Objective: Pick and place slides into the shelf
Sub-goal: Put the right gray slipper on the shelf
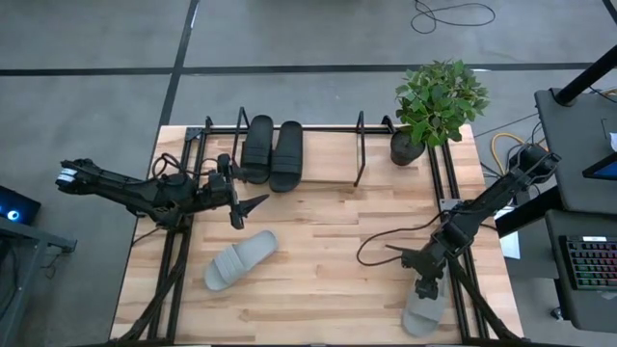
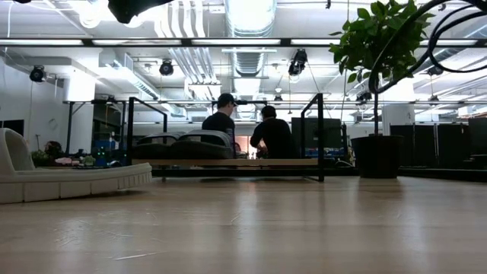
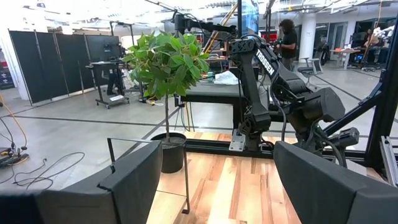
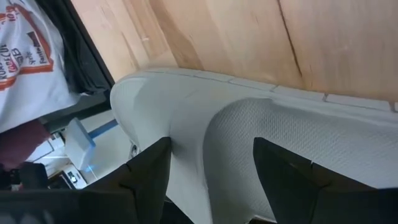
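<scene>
Right gripper [image 1: 425, 286]: wide, over the strap of a light grey rubber slide [image 1: 424, 310] (near the table's front right corner).
Left gripper [image 1: 253, 204]: wide, empty, near the black wire shelf [image 1: 359, 146].

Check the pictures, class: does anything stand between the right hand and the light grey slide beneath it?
Nothing visible does. The right hand, fingers open, hangs directly over the light grey slide at the table's front right edge, its fingers straddling the strap with no object between.

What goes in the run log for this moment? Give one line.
shelf: two black slides in | left gripper: open, empty, above table | right gripper: open over light grey slide | other grey slide: mid-table
</scene>
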Robot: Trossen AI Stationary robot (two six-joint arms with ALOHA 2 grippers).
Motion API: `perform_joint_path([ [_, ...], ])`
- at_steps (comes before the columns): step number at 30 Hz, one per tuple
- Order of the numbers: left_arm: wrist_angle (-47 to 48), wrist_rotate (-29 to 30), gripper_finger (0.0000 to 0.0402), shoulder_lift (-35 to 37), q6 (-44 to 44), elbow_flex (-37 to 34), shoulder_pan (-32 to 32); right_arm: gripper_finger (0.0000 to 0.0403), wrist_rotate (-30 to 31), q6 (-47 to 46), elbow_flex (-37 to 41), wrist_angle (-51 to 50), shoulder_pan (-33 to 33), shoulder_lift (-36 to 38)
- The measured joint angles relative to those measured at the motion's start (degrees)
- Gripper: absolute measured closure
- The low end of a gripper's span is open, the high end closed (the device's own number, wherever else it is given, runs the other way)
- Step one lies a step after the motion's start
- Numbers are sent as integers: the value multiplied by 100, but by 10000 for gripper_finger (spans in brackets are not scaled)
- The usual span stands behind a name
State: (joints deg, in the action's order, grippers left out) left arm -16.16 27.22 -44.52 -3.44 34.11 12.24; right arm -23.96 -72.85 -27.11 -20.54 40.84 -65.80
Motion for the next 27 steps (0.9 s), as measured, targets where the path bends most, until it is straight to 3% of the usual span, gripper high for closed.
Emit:
perform_joint_path([
  [8,-11,1,109,3,0,0,0,203,365,219,2,247,14,-2],
  [27,-5,0,109,10,0,0,1,387,233,1013,-2,564,18,-4],
])
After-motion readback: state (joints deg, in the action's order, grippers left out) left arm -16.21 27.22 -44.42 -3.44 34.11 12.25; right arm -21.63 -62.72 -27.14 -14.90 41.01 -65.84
